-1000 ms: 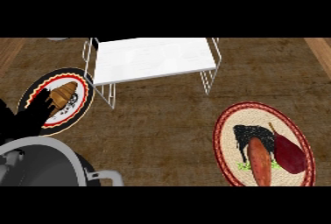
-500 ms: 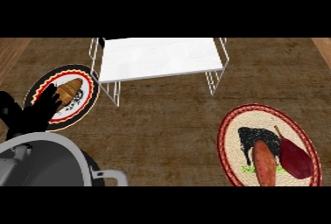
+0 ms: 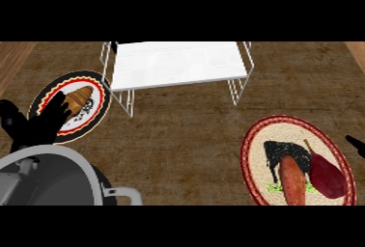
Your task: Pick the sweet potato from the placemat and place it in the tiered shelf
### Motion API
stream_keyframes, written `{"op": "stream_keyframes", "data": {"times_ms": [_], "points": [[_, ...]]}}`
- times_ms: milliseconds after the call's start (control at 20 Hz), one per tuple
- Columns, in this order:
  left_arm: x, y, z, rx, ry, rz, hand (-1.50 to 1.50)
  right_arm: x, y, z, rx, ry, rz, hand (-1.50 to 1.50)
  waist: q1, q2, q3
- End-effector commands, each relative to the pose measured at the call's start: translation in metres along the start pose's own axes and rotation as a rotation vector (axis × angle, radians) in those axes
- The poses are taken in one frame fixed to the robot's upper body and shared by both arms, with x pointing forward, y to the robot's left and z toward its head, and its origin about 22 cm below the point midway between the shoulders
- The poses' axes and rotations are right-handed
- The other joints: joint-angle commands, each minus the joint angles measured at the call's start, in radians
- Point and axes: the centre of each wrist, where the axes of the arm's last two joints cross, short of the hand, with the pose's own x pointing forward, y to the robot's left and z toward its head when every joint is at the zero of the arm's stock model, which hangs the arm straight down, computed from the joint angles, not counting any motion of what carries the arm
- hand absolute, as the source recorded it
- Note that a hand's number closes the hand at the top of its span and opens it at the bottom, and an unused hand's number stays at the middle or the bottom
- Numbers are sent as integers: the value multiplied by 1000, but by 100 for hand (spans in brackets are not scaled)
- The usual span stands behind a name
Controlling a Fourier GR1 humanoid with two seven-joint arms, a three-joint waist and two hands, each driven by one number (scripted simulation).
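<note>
Two round pieces sit on the counter (image 3: 185, 130), one toward each side. Between them a broad bare stretch of brown surface runs from the view's lower edge up to the tiered shelf (image 3: 178, 65). We note the shelf at top centre, with a flat white top tier and thin white wire legs at its corners. The counter between the shelf's front legs and the placemat (image 3: 258, 144) is bare.

Left side: a plate (image 3: 101, 99) with a black rim and red zigzag border carries a croissant (image 3: 77, 99). It sits just beside the shelf's front left leg. The left robot hand (image 3: 34, 134) shows over the plate's lower left edge, fingers straight and spread, holding nothing. A grey pot (image 3: 28, 178) fills the lower left corner.

Right side: the woven placemat has a red rim and is cut by the view's lower edge. The sweet potato (image 3: 292, 181) lies on its lower half, long axis roughly up-down, upper end against a black patch (image 3: 276, 150). A dark red object (image 3: 327, 174) lies just beside it on the right; we cannot identify it.

Right robot hand (image 3: 354, 143): only a black tip shows at the right edge, just beside the placemat's rim and apart from the sweet potato. The dark red object lies on the sweet potato's side nearer that hand. We cannot tell how far open it is.
</note>
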Motion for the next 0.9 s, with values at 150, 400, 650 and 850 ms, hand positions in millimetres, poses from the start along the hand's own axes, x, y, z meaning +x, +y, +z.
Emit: {"op": "stream_keyframes", "data": {"times_ms": [150, 400, 650, 850], "points": [[-43, -51, 10, -95, 131, 26, 0, 11, 14, -6, -37, 56, 60, -150, -12, 13, -24], [-45, -35, 14, -75, 126, 40, 0, 13, 35, -17, -45, 57, 62, -150, -7, 12, -24], [-50, -29, 13, -85, 118, 37, 0, 10, 70, -20, -37, 73, 81, -150, -14, 12, -25], [-48, -35, 16, -68, 132, 57, 0, 6, 66, -30, -65, 121, 111, -150, -17, 10, -24]]}}
